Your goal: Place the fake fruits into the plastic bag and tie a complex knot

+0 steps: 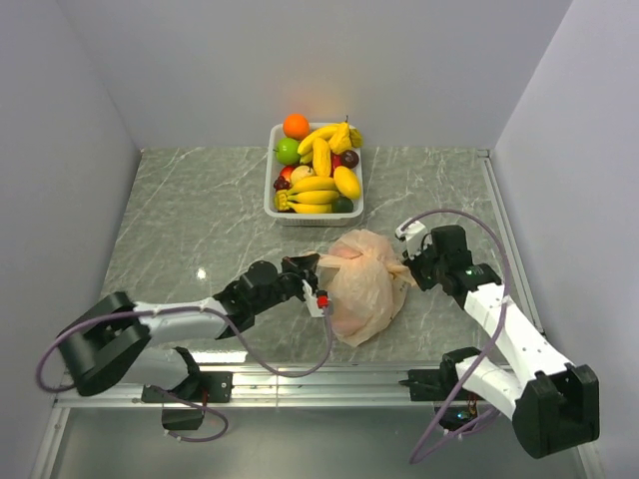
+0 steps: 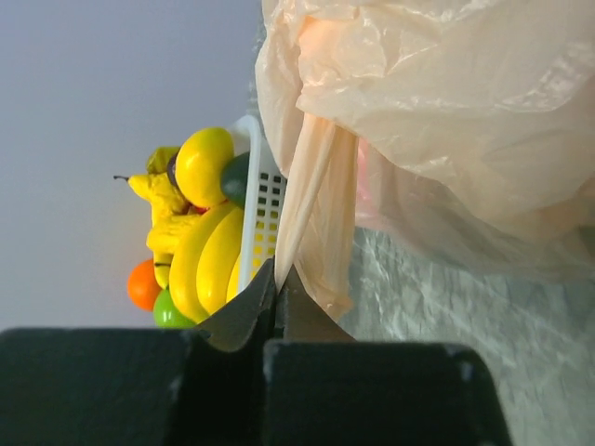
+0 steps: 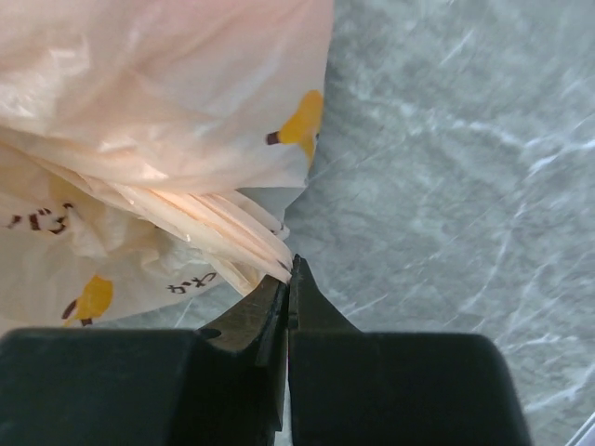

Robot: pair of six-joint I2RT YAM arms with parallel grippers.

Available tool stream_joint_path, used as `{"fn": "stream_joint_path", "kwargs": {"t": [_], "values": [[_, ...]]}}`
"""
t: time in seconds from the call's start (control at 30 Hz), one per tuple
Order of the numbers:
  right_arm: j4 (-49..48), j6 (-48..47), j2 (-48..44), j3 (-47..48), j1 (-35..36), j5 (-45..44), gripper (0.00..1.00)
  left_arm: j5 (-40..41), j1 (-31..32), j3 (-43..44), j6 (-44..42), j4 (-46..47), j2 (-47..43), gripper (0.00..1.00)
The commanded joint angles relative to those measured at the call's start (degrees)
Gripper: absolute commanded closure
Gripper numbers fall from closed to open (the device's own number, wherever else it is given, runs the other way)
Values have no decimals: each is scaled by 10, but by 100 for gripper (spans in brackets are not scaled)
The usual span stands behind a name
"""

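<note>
- The thin, crinkly, translucent peach-orange plastic bag [image 1: 364,289] lies bulging on the grey marbled tabletop [image 1: 190,220]. It sits between the two arms, just in front of the white rectangular plastic tray [image 1: 312,219].
- A reddish shape shows faintly through the film in the left wrist view. What is inside, and how much, I cannot tell.
- The left claw [image 2: 277,279] is closed, pinching one flattened handle strip [image 2: 311,204] at the bag's left side.
- The right claw [image 3: 290,274] is closed too, gripping the second handle [image 3: 214,223], which is bunched into thin strands, at the bag's right side.
- No knot is visible, and the two handles are held apart, one to each side.
- The small glossy fake fruits [image 1: 318,170] fill the tray: yellow bananas, an orange, a green lime and dark plums.
- Judging by the full tray, bagging is partial at best. With both handles pinched, tying looks already under way, and the handles are being pulled apart to tighten it.
</note>
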State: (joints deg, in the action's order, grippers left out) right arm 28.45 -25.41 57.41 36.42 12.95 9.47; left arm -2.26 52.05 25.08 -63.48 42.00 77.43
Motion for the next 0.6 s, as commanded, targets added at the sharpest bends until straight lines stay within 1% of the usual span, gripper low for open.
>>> {"fn": "stream_joint_path", "kwargs": {"t": [0.0,0.07,0.1,0.17,0.23,0.33,0.37,0.47,0.57], "values": [[32,-39,-34,3,-16,-94,100,63,-33,-16,26,-110,-93,100],[41,-51,-55,-2,-27,-94,100,64,-41,-28,27,-145,-127,100],[44,-66,-62,-6,-32,-114,100,63,-53,-31,27,-186,-160,100],[54,-88,-86,-14,-47,-125,100,58,-70,-38,25,-227,-191,100],[61,-106,-102,-21,-62,-132,100,52,-102,-48,19,-279,-230,100],[64,-153,-117,-35,-121,-126,100,29,-150,-66,-7,-326,-271,100],[64,-176,-117,-37,-156,-121,100,28,-160,-70,-15,-336,-284,100],[53,-207,-115,-41,-201,-111,100,12,-190,-82,-23,-358,-297,100],[36,-220,-102,-49,-217,-108,100,12,-194,-92,-23,-362,-292,100]]}}
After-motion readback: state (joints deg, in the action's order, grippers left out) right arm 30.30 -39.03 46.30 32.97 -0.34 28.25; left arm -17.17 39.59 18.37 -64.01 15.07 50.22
